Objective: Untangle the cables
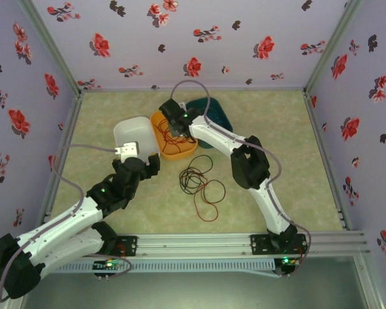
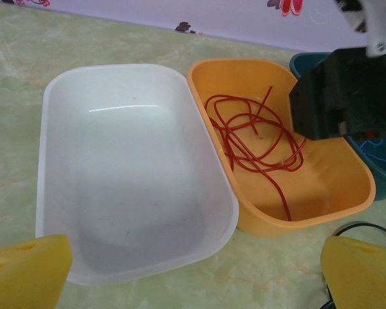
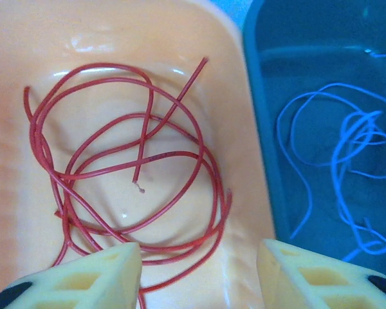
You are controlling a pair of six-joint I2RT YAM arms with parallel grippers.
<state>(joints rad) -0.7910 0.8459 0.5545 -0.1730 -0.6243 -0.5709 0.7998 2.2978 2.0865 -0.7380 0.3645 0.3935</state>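
Several red-orange cables lie coiled inside the orange bin [image 3: 244,193]. My right gripper [image 3: 199,277] hovers just over those coils, jaws open, nothing between the yellow fingers [image 3: 83,280]. From above, the right gripper [image 1: 174,125] is over the orange bin [image 1: 180,153]. A blue cable [image 3: 354,129] rests in the teal bin [image 3: 264,96]. On the table, black cable loops [image 1: 194,175] overlap another red-orange cable [image 1: 209,196]. My left gripper [image 2: 193,283] stands wide open at the near edge of the white bin [image 2: 64,129], holding nothing.
The white bin [image 1: 125,125], orange bin and teal bin [image 1: 215,116] stand side by side at the table's middle back. The right arm's black wrist [image 2: 347,96] hangs over the orange bin [image 2: 321,193]. Flowered walls close the table on three sides.
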